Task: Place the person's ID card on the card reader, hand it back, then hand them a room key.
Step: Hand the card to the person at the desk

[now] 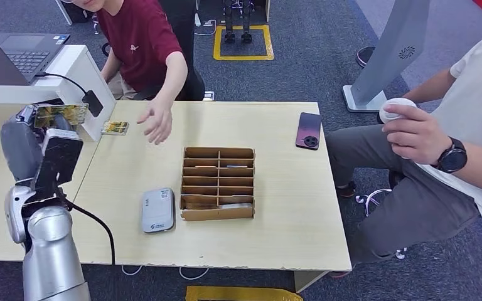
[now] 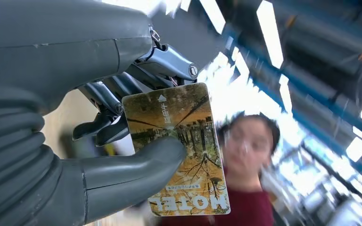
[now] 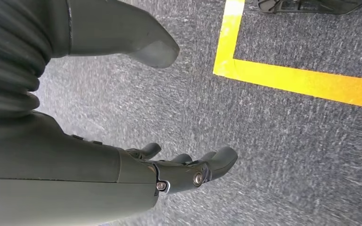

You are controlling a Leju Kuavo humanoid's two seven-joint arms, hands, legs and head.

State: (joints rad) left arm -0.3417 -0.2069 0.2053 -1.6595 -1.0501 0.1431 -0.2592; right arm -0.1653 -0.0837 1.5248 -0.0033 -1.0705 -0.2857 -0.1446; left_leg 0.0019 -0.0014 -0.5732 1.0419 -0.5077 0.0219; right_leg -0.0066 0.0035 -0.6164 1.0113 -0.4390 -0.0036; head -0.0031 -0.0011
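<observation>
My left hand (image 1: 41, 153) is raised at the table's left edge and pinches a room key card (image 1: 61, 114) between thumb and fingers. Up close the key card (image 2: 184, 141) shows an autumn tree print and the word HOTEL, with my left hand (image 2: 122, 174) pressing its thumb on the face. A person in a red shirt reaches an open hand (image 1: 157, 119) over the table toward it. A second card (image 1: 115, 127) lies flat on the table by the white stand. The grey card reader (image 1: 158, 210) sits near the front. My right hand (image 3: 136, 174) hangs open above the floor.
A cardboard divider box (image 1: 218, 183) stands mid-table beside the reader. A dark red phone (image 1: 308, 130) lies at the far right of the table. A seated person on the right holds a white object (image 1: 396, 108). A laptop (image 1: 19, 56) sits on the white stand at the left.
</observation>
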